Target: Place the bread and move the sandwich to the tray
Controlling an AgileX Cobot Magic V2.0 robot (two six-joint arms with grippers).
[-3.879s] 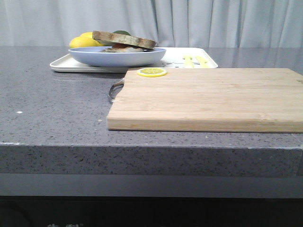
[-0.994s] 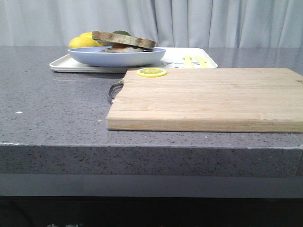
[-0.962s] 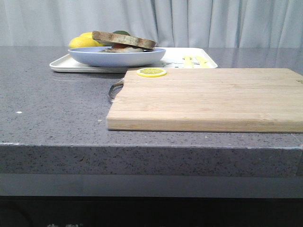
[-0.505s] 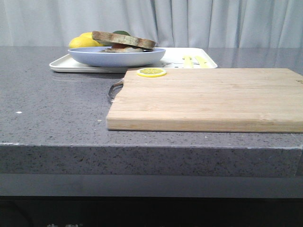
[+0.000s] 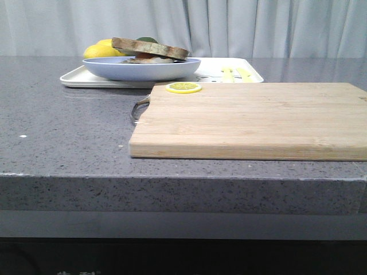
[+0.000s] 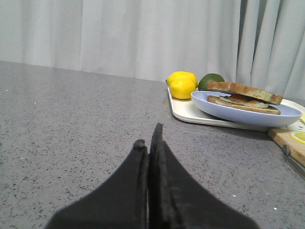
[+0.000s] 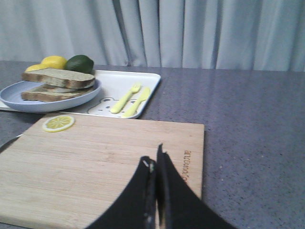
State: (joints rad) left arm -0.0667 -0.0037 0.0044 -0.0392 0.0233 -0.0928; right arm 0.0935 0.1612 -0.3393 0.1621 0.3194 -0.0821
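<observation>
2 yellow lemons [image 6: 182, 85] and a dark green avocado [image 6: 211, 81] sit far left behind the brown-crusted sandwich [image 5: 150, 50] on its pale-blue plate [image 5: 141, 69], which rests on the white rectangular tray [image 7: 125, 88]. Nearer lies the wooden cutting board [image 5: 252, 117] with a lemon slice [image 5: 183, 87]. Left gripper [image 6: 148, 143] and right gripper [image 7: 155, 162] hang low, fingers pressed together, empty.

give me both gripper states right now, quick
Left gripper: closed, holding nothing, over bare countertop.
Right gripper: closed, holding nothing, in front of the cutting board.
</observation>
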